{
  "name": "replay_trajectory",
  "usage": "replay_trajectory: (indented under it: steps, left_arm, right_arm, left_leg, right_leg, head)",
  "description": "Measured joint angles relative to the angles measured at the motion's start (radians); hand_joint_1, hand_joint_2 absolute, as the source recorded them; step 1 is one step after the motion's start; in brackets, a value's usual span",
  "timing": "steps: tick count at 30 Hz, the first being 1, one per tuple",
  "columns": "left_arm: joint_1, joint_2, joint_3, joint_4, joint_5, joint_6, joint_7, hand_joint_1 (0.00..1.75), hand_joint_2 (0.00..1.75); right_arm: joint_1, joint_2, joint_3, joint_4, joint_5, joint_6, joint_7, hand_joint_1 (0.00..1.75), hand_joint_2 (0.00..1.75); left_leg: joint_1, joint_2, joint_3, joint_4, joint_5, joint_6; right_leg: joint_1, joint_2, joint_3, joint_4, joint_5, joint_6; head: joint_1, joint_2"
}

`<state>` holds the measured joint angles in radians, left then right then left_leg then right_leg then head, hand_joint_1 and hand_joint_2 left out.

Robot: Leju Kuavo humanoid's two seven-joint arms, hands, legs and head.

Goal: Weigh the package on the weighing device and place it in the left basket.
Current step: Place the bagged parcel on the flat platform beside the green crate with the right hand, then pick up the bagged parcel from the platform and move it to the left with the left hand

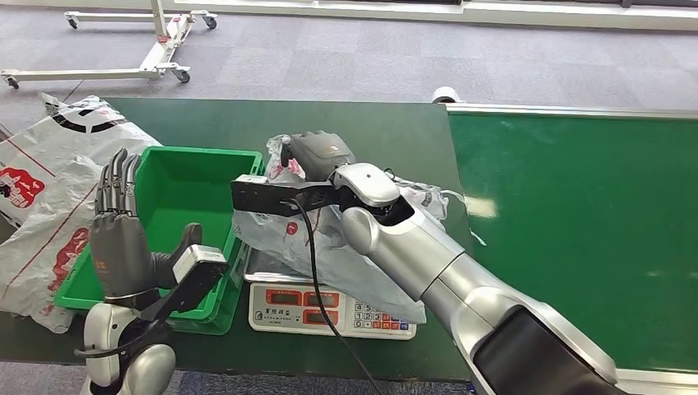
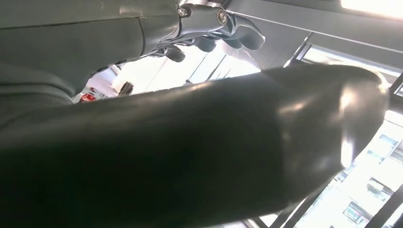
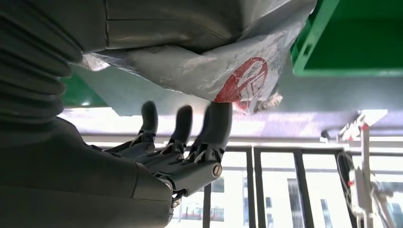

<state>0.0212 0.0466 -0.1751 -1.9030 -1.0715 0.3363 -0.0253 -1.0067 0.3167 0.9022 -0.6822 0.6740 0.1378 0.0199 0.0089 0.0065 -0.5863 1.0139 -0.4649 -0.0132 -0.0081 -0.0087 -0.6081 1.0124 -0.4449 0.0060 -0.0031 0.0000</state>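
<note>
Nearest the robot, the left hand stands upright at the front left corner of the green basket, fingers straight and close together, holding nothing. In the left wrist view its thumb fills most of the frame.

Just to the right sits the weighing scale, its red display facing the robot. The package, a grey plastic mailer bag with a red logo, lies on the scale platform and spills over its edges; its left side touches or nearly touches the basket wall.

The right hand is on the far upper part of the package. In the right wrist view its fingers reach under a fold of the bag, but the hand is open and not gripping the bag.

Judged from this, the risks are:
- The bag leaning on the basket, or the hand bearing on it, would falsify the reading.
- The slack, slippery film could slide out of a shallow finger hold on the lift.
- A dragged bag could shift the scale or catch on the basket rim.

Farther off, a larger white printed bag lies left of the basket, and a green conveyor surface stretches to the right.
</note>
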Motion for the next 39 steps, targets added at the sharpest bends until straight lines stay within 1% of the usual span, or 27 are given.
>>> replay_trajectory:
  steps: [2, 8, 10, 12, 14, 15, 17, 19, 23, 26, 28, 30, 33, 36, 39]
  left_arm:
    - [0.000, 0.000, 0.000, 0.000, -0.004, 0.001, -0.003, 0.00, 0.00]
    - [-0.001, 0.000, 0.000, 0.002, -0.003, 0.001, -0.009, 0.00, 0.00]
    - [-0.003, 0.002, 0.000, 0.005, 0.005, 0.000, -0.015, 0.00, 0.00]
    - [-0.004, 0.005, 0.000, 0.009, 0.012, 0.000, -0.019, 0.00, 0.00]
    - [-0.004, 0.010, 0.000, 0.013, 0.018, 0.000, -0.024, 0.00, 0.00]
    - [-0.004, 0.013, 0.000, 0.015, 0.021, -0.001, -0.027, 0.00, 0.00]
    - [-0.004, 0.017, -0.001, 0.018, 0.025, -0.003, -0.037, 0.00, 0.00]
    - [-0.005, 0.023, -0.001, 0.021, 0.027, -0.005, -0.047, 0.00, 0.00]
    - [-0.016, 0.033, -0.004, 0.034, 0.038, -0.006, -0.066, 0.00, 0.00]
    - [-0.030, 0.041, -0.012, 0.046, 0.042, -0.007, -0.077, 0.00, 0.00]
    - [-0.033, 0.045, -0.015, 0.054, 0.029, -0.007, -0.076, 0.00, 0.00]
    - [-0.036, 0.049, -0.019, 0.059, -0.017, -0.015, -0.061, 0.00, 0.00]
    - [-0.061, 0.062, -0.041, 0.075, -0.140, -0.079, -0.028, 0.00, 0.00]
    - [-0.133, 0.081, -0.082, 0.134, -0.274, -0.148, 0.001, 0.00, 0.00]
    - [-0.236, 0.105, -0.133, 0.230, -0.346, -0.177, 0.005, 0.00, 0.00]
  right_arm:
    - [-0.007, -0.003, 0.000, 0.000, 0.005, -0.025, -0.007, 0.00, 0.00]
    - [-0.021, -0.014, 0.000, 0.000, 0.006, -0.043, -0.024, 0.00, 0.00]
    - [-0.035, -0.024, 0.000, -0.001, 0.007, -0.058, -0.028, 0.00, 0.00]
    - [-0.053, -0.044, -0.006, -0.011, 0.009, -0.077, -0.012, 0.00, 0.00]
    - [-0.073, -0.078, -0.022, -0.044, 0.030, -0.101, 0.013, 0.00, 0.00]
    - [-0.082, -0.104, -0.036, -0.073, 0.051, -0.117, 0.022, 0.00, 0.00]
    - [-0.095, -0.161, -0.068, -0.141, 0.092, -0.139, 0.026, 0.00, 0.00]
    - [-0.100, -0.222, -0.106, -0.208, 0.109, -0.133, 0.019, 0.00, 0.00]
    - [-0.101, -0.330, -0.186, -0.306, 0.107, -0.067, 0.004, 0.00, 0.00]
    - [-0.100, -0.388, -0.224, -0.341, 0.038, 0.019, -0.024, 0.00, 0.00]
    - [-0.100, -0.418, -0.243, -0.348, -0.011, 0.055, -0.042, 0.00, 0.00]
    - [-0.100, -0.443, -0.256, -0.352, -0.035, 0.067, -0.051, 0.00, 0.00]
    - [-0.101, -0.467, -0.266, -0.366, -0.065, 0.088, -0.048, 0.00, 0.00]
    - [-0.096, -0.487, -0.269, -0.394, -0.100, 0.103, -0.050, 0.00, 0.00]
    - [-0.071, -0.519, -0.269, -0.441, -0.125, 0.103, -0.066, 0.00, 0.00]
  left_leg:
    - [0.000, 0.000, 0.000, 0.000, 0.000, 0.000]
    - [0.000, 0.000, 0.000, 0.000, 0.000, 0.000]
    - [0.000, 0.000, 0.000, 0.000, 0.000, 0.000]
    - [0.000, 0.000, 0.000, 0.001, 0.000, 0.000]
    - [0.000, 0.000, 0.000, 0.001, 0.000, 0.000]
    - [0.000, 0.000, 0.000, 0.001, 0.000, 0.000]
    - [0.000, 0.000, 0.000, 0.002, 0.000, 0.000]
    - [0.000, -0.001, 0.000, 0.002, 0.000, 0.001]
    - [-0.002, 0.000, 0.000, 0.003, -0.001, 0.001]
    - [-0.002, 0.001, 0.000, 0.003, -0.001, 0.001]
    - [-0.002, 0.001, 0.000, 0.003, -0.001, 0.001]
    - [-0.002, 0.001, 0.000, 0.003, -0.001, 0.001]
    - [-0.002, 0.001, 0.000, 0.003, 0.000, 0.001]
    - [-0.002, 0.000, 0.000, 0.003, 0.000, 0.001]
    - [-0.002, -0.001, 0.000, 0.003, 0.001, 0.001]
  right_leg:
    - [0.000, 0.000, 0.000, 0.000, 0.000, 0.000]
    - [0.000, 0.000, 0.000, 0.000, 0.000, 0.000]
    - [0.000, 0.000, -0.001, 0.000, 0.000, 0.000]
    - [0.000, 0.000, -0.001, 0.000, 0.000, 0.000]
    - [0.000, 0.000, -0.001, 0.000, 0.001, 0.000]
    - [0.000, 0.000, -0.001, 0.000, 0.001, 0.000]
    - [0.000, 0.000, 0.000, 0.000, 0.001, 0.000]
    - [-0.001, -0.001, 0.000, 0.000, 0.001, 0.000]
    - [-0.002, -0.001, 0.000, -0.001, 0.002, 0.001]
    - [-0.002, 0.000, 0.000, -0.001, 0.002, 0.002]
    - [-0.002, 0.000, 0.000, -0.001, 0.002, 0.001]
    - [-0.001, 0.000, 0.000, -0.001, 0.002, 0.001]
    - [-0.001, 0.000, 0.000, -0.001, 0.002, 0.001]
    - [-0.001, 0.000, 0.000, -0.001, 0.003, 0.001]
    - [0.000, -0.001, 0.001, -0.001, 0.003, 0.001]
  head:
    - [0.000, 0.000]
    - [0.000, 0.000]
    - [0.000, 0.000]
    - [0.000, 0.000]
    - [0.000, 0.000]
    - [0.000, 0.000]
    - [0.000, 0.000]
    - [0.000, 0.000]
    - [0.000, 0.000]
    - [0.000, 0.000]
    - [0.000, 0.000]
    - [0.000, 0.000]
    - [0.000, 0.000]
    - [0.000, 0.000]
    - [0.000, 0.000]
